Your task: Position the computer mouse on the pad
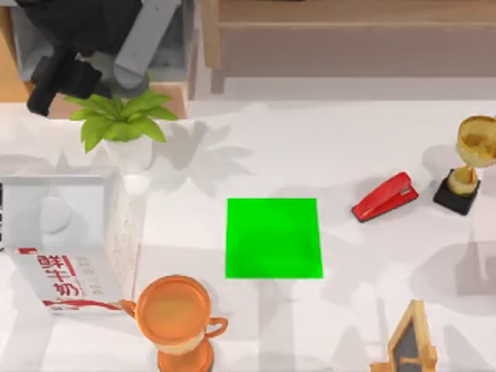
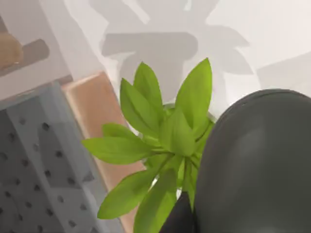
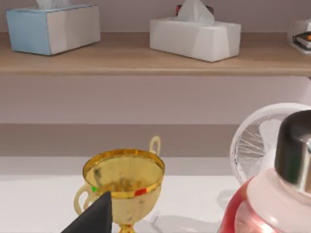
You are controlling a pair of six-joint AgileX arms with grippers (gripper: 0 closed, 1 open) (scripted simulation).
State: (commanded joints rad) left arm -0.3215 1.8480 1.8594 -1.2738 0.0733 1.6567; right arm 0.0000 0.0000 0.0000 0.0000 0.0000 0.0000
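At desk centre: the pad (image 1: 273,238), a flat bright green square, lies bare on the white desk (image 1: 349,116).
Pad's neighbours: milk carton (image 1: 62,240) well apart on the left; orange cup (image 1: 174,314) near its lower left corner, not touching; red stapler (image 1: 385,197) to the right, apart from it.
Far right: gold trophy (image 1: 469,159) on a dark base, beyond the stapler.
Lower right: small framed board (image 1: 411,341) at the desk's near edge.
Upper left: plant (image 1: 120,120) in a white pot, just behind the carton.
Left pincer (image 1: 46,85): dark, in the top view's upper left corner, just beside the plant and far from the pad; I cannot tell whether it is apart or together.
Left wrist view: plant (image 2: 165,141) seen from above, with a rounded grey shape (image 2: 252,160) close to the camera; I cannot tell what that shape is.
Right pincer (image 3: 95,216): a dark wedge at the edge of the right wrist view, in front of the trophy (image 3: 124,182); state cannot be told.
Right wrist view, farther off: a wooden shelf (image 3: 146,56) with a blue tissue box (image 3: 53,28) and a white tissue box (image 3: 194,36); a white fan (image 3: 257,141); a red bottle (image 3: 272,204) near the camera.
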